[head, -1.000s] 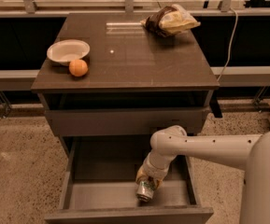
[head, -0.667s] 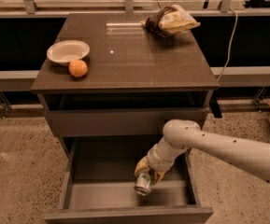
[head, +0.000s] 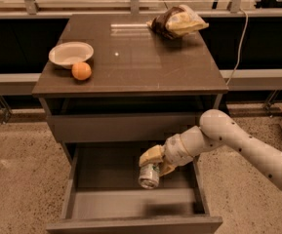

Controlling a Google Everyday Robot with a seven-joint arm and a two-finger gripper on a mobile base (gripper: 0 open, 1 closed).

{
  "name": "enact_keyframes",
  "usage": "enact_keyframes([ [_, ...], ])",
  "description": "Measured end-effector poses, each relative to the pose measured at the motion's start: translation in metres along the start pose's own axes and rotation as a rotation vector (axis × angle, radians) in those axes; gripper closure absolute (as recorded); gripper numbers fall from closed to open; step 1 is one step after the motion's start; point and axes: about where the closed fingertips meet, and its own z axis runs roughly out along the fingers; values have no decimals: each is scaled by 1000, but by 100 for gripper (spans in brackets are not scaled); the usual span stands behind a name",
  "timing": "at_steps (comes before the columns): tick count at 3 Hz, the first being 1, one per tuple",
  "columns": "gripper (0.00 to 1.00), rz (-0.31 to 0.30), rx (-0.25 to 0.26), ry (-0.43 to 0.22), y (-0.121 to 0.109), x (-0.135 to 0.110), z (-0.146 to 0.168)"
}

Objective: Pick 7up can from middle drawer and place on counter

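The middle drawer (head: 130, 204) is pulled open below the cabinet, its grey floor showing. My gripper (head: 155, 163) is over the drawer's middle and is shut on the 7up can (head: 149, 175), a small silver can with green markings. The can hangs tilted, held above the drawer floor, with its shadow on the floor below. My white arm (head: 238, 145) reaches in from the right. The counter (head: 130, 57) is the dark brown glossy top of the cabinet, above the gripper.
On the counter stand a white bowl (head: 71, 53) and an orange (head: 81, 71) at the left, and a chip bag (head: 177, 21) at the back right. A closed drawer front (head: 126, 126) sits just above the open drawer. A cable (head: 238, 38) hangs at the right.
The arm has swung out to the right and the gripper has lifted the can off the drawer floor, almost straight up.
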Motion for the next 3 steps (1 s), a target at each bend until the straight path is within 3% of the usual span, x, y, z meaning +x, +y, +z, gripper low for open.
enact_keyframes([
  [1, 100, -145, 72, 86, -43, -19, -36],
  [2, 100, -205, 94, 211, -98, -19, -67],
  [3, 100, -178, 82, 279, -161, -7, -98],
])
